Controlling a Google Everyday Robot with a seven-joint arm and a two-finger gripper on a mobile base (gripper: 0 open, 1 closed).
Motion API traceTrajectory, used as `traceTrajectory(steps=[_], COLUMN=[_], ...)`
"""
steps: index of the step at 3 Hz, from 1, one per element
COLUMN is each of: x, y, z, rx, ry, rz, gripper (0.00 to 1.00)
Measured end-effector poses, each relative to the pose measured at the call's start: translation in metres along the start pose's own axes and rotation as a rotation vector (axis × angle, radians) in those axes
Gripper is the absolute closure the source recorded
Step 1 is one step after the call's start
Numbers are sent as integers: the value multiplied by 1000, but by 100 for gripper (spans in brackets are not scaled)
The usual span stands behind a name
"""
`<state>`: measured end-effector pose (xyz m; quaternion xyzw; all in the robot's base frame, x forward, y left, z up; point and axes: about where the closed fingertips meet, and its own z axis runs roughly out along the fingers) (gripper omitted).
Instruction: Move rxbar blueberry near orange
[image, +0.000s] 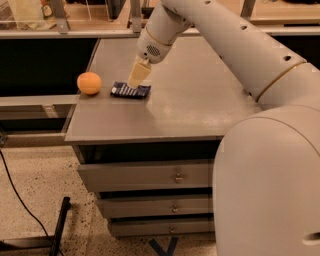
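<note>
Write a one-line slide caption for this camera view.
Robot gripper at the rxbar, which lies on the table beside the orange.

A lab-like workroom: a plain grey counter (200, 110) tops a steel cabinet of drawers (145, 176) — speckled hard floor (40, 185) lies below it. The robot's gripper (136, 81) hangs just above the counter.

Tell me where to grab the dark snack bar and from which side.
Pinch the snack bar across its narrow width at mid-length, coming from straight above: it lies flat on the cabinet top beside the orange. The claw is right over it.
</note>
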<state>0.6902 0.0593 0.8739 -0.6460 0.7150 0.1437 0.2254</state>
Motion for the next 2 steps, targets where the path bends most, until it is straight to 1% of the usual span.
traceTrajectory(steps=[1,2], x=[0,0], y=[0,0], z=[3,3], rx=[-4,-4], ry=[1,1], rz=[0,0], gripper=[0,0])
